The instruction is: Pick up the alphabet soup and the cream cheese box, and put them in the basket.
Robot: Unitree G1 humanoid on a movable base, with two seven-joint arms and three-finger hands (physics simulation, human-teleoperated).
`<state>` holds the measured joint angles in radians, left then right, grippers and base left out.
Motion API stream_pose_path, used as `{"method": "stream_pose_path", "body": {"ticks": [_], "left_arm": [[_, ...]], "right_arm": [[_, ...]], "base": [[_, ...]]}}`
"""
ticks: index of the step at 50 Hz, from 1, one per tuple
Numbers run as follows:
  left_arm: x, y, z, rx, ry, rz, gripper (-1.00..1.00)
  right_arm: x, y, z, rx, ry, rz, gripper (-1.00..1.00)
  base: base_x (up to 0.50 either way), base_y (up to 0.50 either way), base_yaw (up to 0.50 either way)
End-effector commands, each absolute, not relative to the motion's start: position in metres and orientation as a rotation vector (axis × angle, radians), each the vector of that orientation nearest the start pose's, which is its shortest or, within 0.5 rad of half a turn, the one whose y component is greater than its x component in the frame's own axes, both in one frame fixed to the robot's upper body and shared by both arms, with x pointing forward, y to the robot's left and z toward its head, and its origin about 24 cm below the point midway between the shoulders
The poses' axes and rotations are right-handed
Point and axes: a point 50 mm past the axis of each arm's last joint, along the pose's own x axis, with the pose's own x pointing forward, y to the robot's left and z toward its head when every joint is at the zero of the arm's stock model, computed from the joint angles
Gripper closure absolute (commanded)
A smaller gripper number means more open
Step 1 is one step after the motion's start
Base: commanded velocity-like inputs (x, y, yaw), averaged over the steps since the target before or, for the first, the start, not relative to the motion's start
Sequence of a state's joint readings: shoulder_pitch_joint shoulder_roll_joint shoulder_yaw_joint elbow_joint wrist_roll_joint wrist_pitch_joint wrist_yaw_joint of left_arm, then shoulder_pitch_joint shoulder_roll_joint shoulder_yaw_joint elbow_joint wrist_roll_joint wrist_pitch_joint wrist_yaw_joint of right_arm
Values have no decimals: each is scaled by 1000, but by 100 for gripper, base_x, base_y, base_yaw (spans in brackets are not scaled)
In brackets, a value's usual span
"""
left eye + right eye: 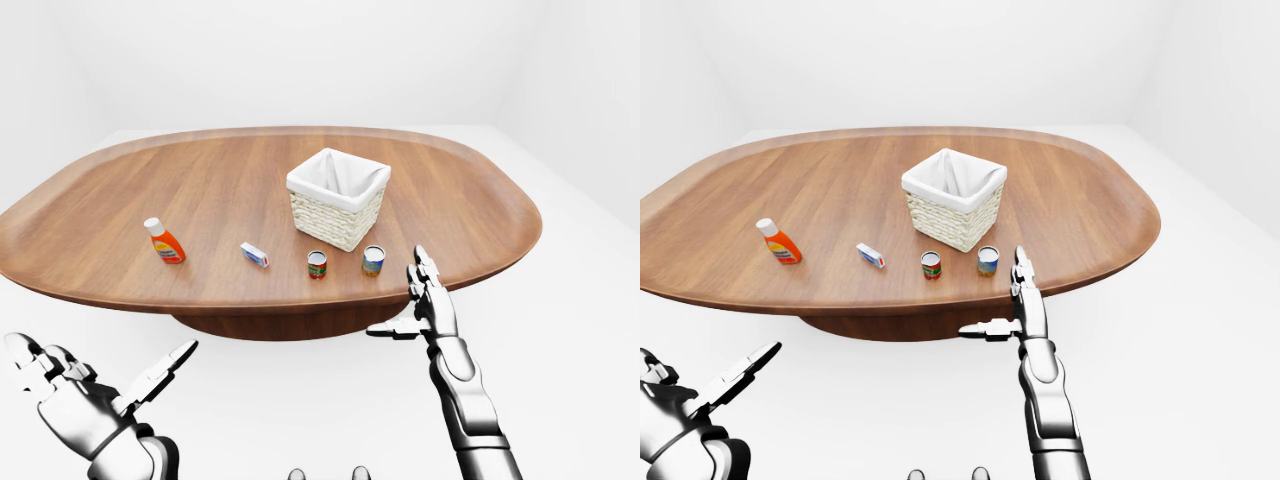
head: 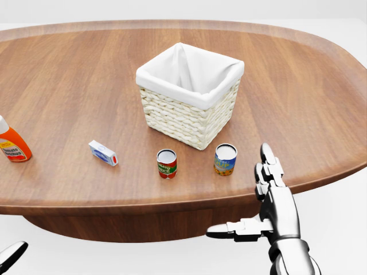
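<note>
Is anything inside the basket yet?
No, the basket shows only its white liner, while both cans and the cream cheese box still sit on the table.

Cream woven basket (image 2: 189, 117) with white lining, blue-labelled alphabet soup (image 2: 167, 164), orange bottle (image 2: 12, 145).
</note>
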<state>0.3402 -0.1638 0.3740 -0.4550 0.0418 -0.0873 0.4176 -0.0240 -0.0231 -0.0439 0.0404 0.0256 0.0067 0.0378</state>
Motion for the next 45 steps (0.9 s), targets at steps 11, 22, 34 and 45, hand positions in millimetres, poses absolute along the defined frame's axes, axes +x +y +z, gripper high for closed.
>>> {"method": "stream_pose_path", "body": {"ticks": [11, 22, 34, 45], "left_arm": [[146, 249, 78, 37, -187, 913, -100], [146, 250, 76, 37, -183, 914, -100], [146, 250, 76, 37, -182, 915, -100], [145, 249, 81, 38, -201, 915, -100]], "right_arm": [[258, -161, 37, 1, 22, 0, -100], [258, -161, 37, 3, 27, -3, -100], [258, -161, 36, 4, 24, -1, -100], [258, -161, 37, 3, 24, 0, -100]], "base": [[0, 0, 0], [16, -8, 0], [22, -10, 0], [22, -10, 0]]}}
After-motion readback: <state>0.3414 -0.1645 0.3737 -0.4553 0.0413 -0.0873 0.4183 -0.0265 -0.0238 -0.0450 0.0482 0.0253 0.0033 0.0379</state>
